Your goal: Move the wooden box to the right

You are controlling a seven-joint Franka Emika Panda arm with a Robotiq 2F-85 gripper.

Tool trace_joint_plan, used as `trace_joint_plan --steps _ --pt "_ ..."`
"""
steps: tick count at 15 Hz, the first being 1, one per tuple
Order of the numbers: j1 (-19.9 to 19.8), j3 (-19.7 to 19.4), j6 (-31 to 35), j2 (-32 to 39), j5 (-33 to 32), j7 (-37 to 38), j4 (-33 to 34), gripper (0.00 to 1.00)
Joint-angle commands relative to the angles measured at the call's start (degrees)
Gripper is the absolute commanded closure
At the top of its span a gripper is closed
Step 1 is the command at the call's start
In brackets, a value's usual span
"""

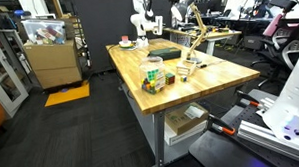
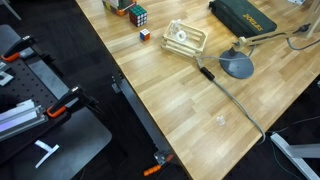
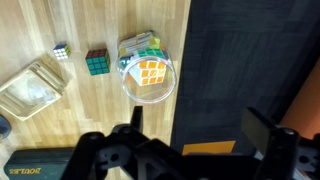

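The wooden box (image 2: 185, 40) is a pale, light-wood open box lying on the wooden table (image 2: 170, 110). In the wrist view it (image 3: 30, 90) is at the left edge. Next to it are a small puzzle cube (image 3: 62, 53), a bigger puzzle cube (image 3: 97, 62) and a clear round container (image 3: 148, 75) holding an orange-faced cube. My gripper (image 3: 200, 125) is open and empty. It hangs high above the table's edge and the dark floor, well away from the box. In an exterior view the box (image 1: 179, 68) sits between the cubes (image 1: 154, 79) and the lamp.
A desk lamp with a round grey base (image 2: 238, 65) and a cable stands close to the box. A dark flat case (image 2: 245, 15) lies at the table's far side. An orange mat (image 1: 67, 94) lies on the floor beside a big cardboard box (image 1: 52, 62).
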Motion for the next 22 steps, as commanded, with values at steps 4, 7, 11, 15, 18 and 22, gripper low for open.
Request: trace_joint_plan --steps 4,7,11,15,18,22 --pt "-7.8 -3.2 2.6 -0.5 -6.6 8.7 -2.5 0.00" --pt "-8.6 -4.9 1.1 0.1 -7.6 8.5 -1.9 0.00" --pt "-9.4 -4.8 1.2 0.1 -8.4 11.2 -2.0 0.00" --pt "-9.4 -4.7 1.2 0.1 -8.4 11.4 -2.0 0.00" --pt "-11.6 -4.8 2.4 2.9 -8.4 18.5 -0.4 0.00" --pt "-14.9 -6.9 4.8 8.1 -10.3 29.2 1.9 0.00"
